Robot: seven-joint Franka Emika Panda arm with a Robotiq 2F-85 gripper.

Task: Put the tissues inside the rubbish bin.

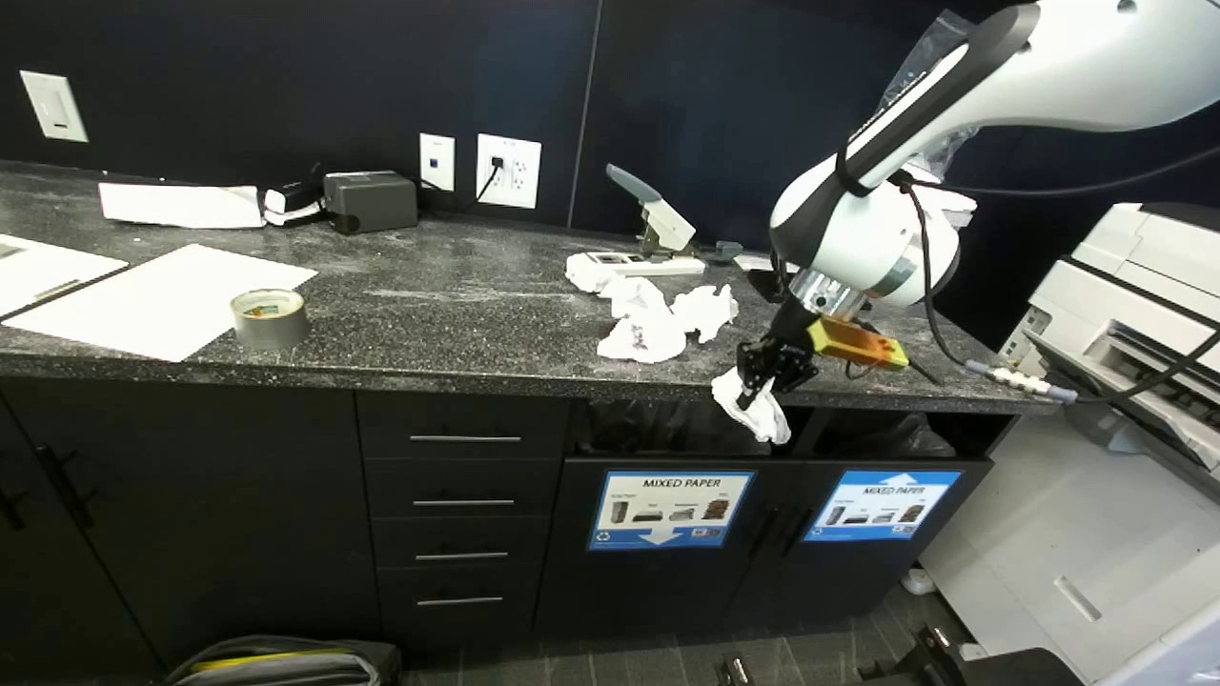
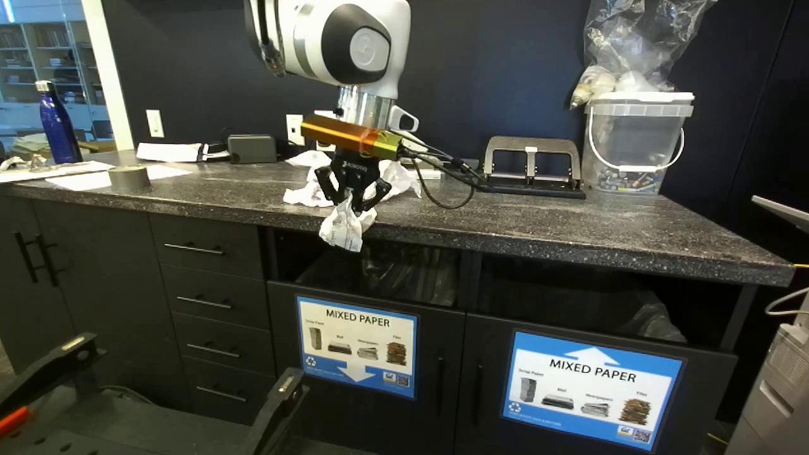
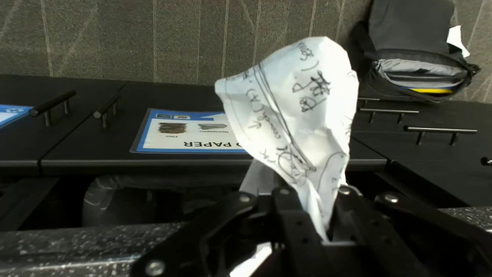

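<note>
Transport step, apparently: the black metal claw [image 2: 357, 204], nearly closed, pinches a crumpled white paper wad [image 2: 343, 227] past the speckled dark bench [image 2: 505, 218]'s front edge. Next: lower into the dark rectangular cabinet slot [image 2: 411, 273], release.

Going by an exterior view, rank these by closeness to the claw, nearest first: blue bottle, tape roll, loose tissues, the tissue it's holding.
Nearest the claw first, in an exterior view:
1. Held tissue: gripped in it, hanging below.
2. Loose tissues: on the counter, behind the claw.
3. Tape roll: picture left.
4. Blue bottle: upright, farthest toward picture left.
</note>
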